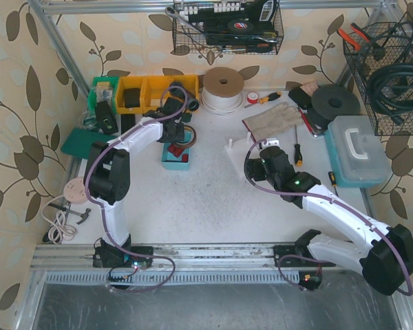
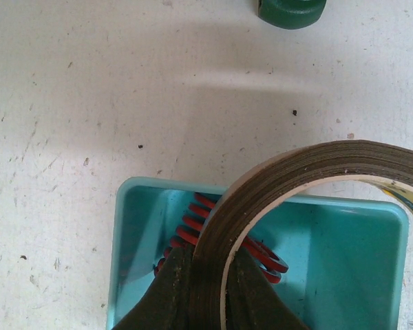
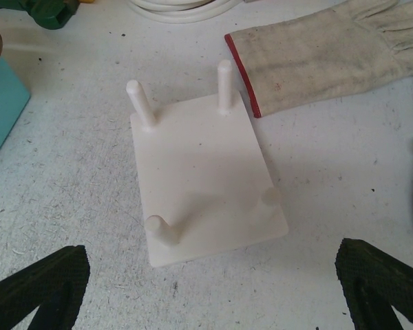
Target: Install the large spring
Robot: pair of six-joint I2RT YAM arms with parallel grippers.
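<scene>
Large spring (image 2: 191,230), red, lies in the teal bin (image 2: 344,261), on the left half of the counter (image 2: 124,89), nearer its far edge than the near one. My left jaws are clenched on the wall of a brown tape roll (image 2: 316,161), held roughly flat over the bin and hiding part of the spring. My right jaws are released, spread wide, holding nothing, above the white peg plate (image 3: 203,179) mid-counter. Glove (image 3: 316,48) lies just beside the plate's far corner.
</scene>
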